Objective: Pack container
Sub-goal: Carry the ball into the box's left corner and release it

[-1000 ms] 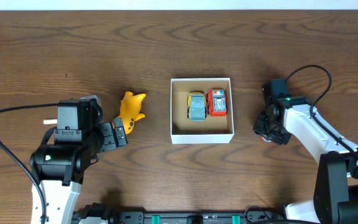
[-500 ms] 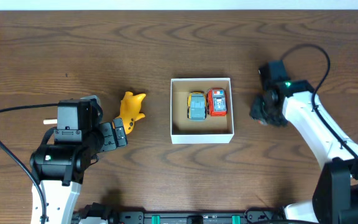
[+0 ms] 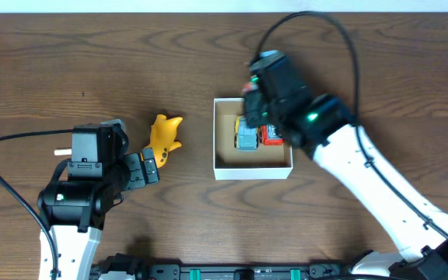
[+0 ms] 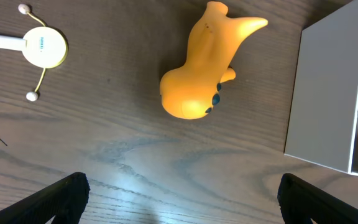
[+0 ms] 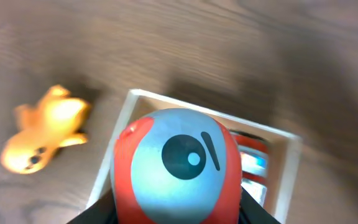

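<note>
R tool (image 5: pixel 176 210) grips round red-and-blue toy (image 5: pixel 176 155) above small square white-walled cardboard container (image 3: pixel 253 173). L tool (image 4: pixel 185 199) wide open, near yellow rubber animal figure (image 4: pixel 201 68) on wood desk (image 3: pixel 131 54).

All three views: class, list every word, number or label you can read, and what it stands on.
No text is readable.
Round disc: tiny print, too blurred.
Red toy car in the container: markings too small.
Red and blue toy: a ring mark, no letters.
</note>
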